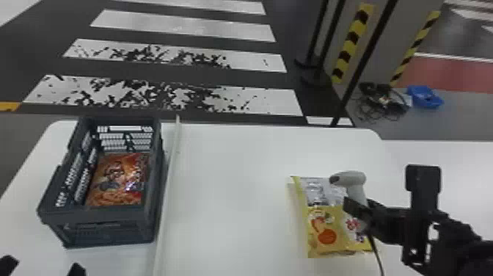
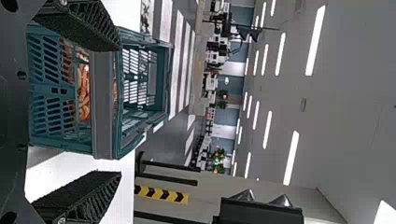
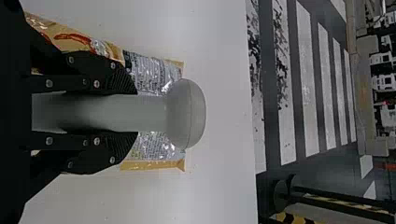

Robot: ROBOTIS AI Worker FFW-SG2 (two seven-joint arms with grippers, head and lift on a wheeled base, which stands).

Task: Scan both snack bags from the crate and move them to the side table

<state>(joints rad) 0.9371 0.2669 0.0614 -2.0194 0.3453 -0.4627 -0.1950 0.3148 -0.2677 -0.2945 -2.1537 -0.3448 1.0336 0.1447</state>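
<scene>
At left, the crate [image 1: 110, 229] holds an orange bag [image 1: 117, 180]. Right hand [image 1: 355, 213] grips the scanner [image 1: 350, 178], apparently above a yellow bag [image 1: 324, 229]; left hand [image 1: 43, 265] is released.

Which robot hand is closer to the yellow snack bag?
Right. The right gripper holds the scanner over the yellow snack bag; the left gripper is open, far off to the left, on the near side of the crate.

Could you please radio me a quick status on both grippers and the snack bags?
Right gripper shut on scanner, above yellow bag on table. Left gripper open by crate. Orange bag inside, crate walls around it.
</scene>
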